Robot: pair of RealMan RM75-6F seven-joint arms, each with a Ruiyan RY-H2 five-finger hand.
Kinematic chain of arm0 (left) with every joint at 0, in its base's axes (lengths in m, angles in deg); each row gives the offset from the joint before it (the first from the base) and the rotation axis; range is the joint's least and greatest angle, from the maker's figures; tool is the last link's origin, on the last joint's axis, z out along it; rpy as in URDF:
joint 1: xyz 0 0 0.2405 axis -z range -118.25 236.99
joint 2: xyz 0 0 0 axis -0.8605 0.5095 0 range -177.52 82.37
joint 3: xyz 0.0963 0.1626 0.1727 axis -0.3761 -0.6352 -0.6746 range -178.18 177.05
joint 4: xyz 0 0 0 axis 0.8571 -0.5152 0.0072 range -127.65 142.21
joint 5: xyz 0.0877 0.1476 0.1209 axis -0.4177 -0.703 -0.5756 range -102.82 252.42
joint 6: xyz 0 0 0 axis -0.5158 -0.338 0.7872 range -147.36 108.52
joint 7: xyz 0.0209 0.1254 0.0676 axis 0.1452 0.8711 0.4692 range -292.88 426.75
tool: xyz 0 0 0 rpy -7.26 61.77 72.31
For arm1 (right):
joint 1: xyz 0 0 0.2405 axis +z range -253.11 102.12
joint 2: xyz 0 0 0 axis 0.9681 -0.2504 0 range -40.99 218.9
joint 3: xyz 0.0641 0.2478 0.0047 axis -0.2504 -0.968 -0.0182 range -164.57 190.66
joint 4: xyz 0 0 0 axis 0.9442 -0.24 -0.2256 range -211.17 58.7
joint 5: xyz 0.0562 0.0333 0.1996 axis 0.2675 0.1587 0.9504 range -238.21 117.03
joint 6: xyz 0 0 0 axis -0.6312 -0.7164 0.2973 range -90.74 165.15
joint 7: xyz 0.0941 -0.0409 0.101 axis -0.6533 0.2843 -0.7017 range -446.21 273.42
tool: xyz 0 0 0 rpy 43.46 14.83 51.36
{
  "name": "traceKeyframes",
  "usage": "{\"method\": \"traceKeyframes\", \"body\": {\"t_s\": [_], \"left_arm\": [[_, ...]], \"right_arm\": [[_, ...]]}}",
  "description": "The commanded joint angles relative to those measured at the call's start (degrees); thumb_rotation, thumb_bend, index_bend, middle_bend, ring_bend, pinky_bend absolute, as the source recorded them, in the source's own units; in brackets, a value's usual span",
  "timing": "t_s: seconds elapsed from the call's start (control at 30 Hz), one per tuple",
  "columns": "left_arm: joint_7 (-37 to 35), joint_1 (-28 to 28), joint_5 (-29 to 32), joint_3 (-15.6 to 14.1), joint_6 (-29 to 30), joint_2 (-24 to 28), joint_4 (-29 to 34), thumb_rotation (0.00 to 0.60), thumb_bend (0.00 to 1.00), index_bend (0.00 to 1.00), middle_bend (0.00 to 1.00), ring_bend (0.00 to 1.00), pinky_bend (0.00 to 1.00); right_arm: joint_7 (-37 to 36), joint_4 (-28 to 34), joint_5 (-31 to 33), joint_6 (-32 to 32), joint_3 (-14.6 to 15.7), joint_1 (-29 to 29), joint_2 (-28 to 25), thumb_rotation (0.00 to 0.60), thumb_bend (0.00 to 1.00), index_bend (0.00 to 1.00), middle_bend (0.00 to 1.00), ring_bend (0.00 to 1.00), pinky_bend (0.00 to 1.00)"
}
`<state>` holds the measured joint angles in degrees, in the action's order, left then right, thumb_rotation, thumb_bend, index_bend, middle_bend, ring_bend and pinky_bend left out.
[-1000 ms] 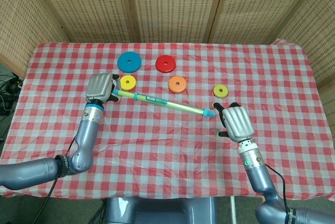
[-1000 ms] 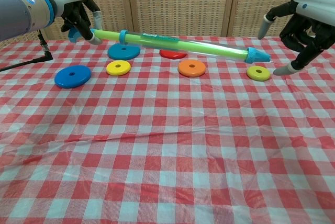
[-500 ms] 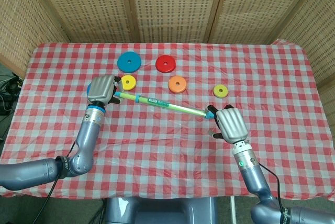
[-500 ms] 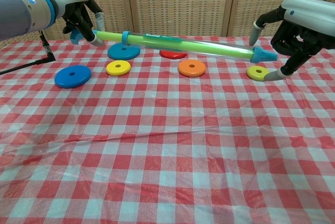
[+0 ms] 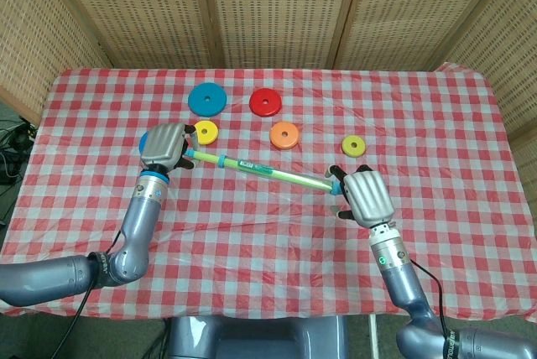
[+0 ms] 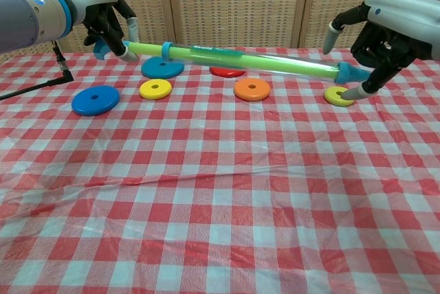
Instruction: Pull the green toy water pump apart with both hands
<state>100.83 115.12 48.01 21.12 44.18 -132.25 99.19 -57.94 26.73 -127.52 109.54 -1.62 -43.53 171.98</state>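
Note:
The green toy water pump [image 5: 260, 169] [image 6: 240, 58] is a long green tube with blue collars, held level above the table. My left hand [image 5: 164, 146] [image 6: 106, 23] grips its left handle end. The pump's blue tip [image 6: 347, 72] reaches in between the spread fingers of my right hand [image 5: 362, 198] [image 6: 378, 33]. That hand's fingers reach left with their tips bent down, and none of them is closed around the tip. From the head view the tip [image 5: 334, 181] shows just at the hand's upper left edge.
Flat discs lie on the red checked cloth behind the pump: blue [image 5: 207, 99], red [image 5: 265, 102], yellow [image 5: 205, 132], orange [image 5: 284, 134] and yellow-green [image 5: 353, 146]. A second blue disc [image 6: 95, 99] lies below my left hand. Wicker screens stand behind the table.
My right hand has moved left and closed the gap to the pump's blue tip, which now sits between its fingers. The left hand and pump shifted slightly toward it.

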Motion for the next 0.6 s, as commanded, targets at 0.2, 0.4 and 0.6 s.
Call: {"method": "traceKeyframes", "body": {"t_s": [0.2, 0.4, 0.6], "left_arm": [[-0.4, 0.2, -0.2, -0.1, 0.2, 0.3, 0.9, 0.6, 0.57, 0.86, 0.95, 0.91, 0.77], [-0.5, 0.3, 0.1, -0.4, 0.2, 0.3, 1.1, 0.6, 0.57, 0.86, 0.95, 0.91, 0.77], [-0.9, 0.3, 0.1, -0.8, 0.0, 0.5, 1.2, 0.6, 0.57, 0.86, 0.95, 0.91, 0.77]], "right_arm": [[0.8, -0.1, 0.5, 0.4, 0.0, 0.6, 1.0, 0.6, 0.32, 0.46, 0.95, 0.91, 0.49], [1.4, -0.2, 0.9, 0.5, -0.1, 1.0, 1.3, 0.6, 0.35, 0.47, 0.95, 0.92, 0.49], [1.9, -0.7, 1.9, 0.2, -0.1, 1.5, 1.7, 0.6, 0.37, 0.48, 0.96, 0.92, 0.49]]}}
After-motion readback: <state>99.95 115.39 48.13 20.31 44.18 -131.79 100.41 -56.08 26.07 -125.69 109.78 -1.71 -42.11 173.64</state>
